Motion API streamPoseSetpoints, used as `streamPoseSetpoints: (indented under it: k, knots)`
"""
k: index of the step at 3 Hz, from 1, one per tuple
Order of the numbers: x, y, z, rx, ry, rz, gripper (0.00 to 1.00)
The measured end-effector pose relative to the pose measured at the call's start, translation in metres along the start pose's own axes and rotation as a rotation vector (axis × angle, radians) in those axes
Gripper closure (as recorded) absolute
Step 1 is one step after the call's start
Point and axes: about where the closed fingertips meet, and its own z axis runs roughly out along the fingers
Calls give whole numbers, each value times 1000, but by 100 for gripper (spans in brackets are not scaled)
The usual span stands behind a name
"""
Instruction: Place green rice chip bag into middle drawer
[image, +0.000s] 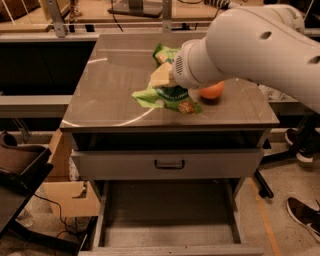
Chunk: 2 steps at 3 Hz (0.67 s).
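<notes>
The green rice chip bag (167, 97) is crinkled and hangs just over the middle of the cabinet top (105, 100). My gripper (162, 77) is at the end of the big white arm (250, 45), shut on the bag's upper part. Only one tan finger shows; the wrist hides the rest. Part of the bag sticks up behind the gripper. The middle drawer (165, 215) is pulled open low at the front, below the cabinet top. Its flat grey floor is bare.
An orange fruit (212, 90) lies on the cabinet top right of the bag, partly behind my wrist. A shut grey drawer front with a dark handle (169, 164) sits above the open drawer. A cardboard box (65, 197) stands on the floor at left, shoes (302, 212) at right.
</notes>
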Motion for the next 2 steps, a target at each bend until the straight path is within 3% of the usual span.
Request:
streamPoseSetpoints:
  k: [1, 2]
  knots:
    - [39, -45, -8, -24, 39, 71, 100]
    - [86, -68, -26, -63, 99, 165, 100]
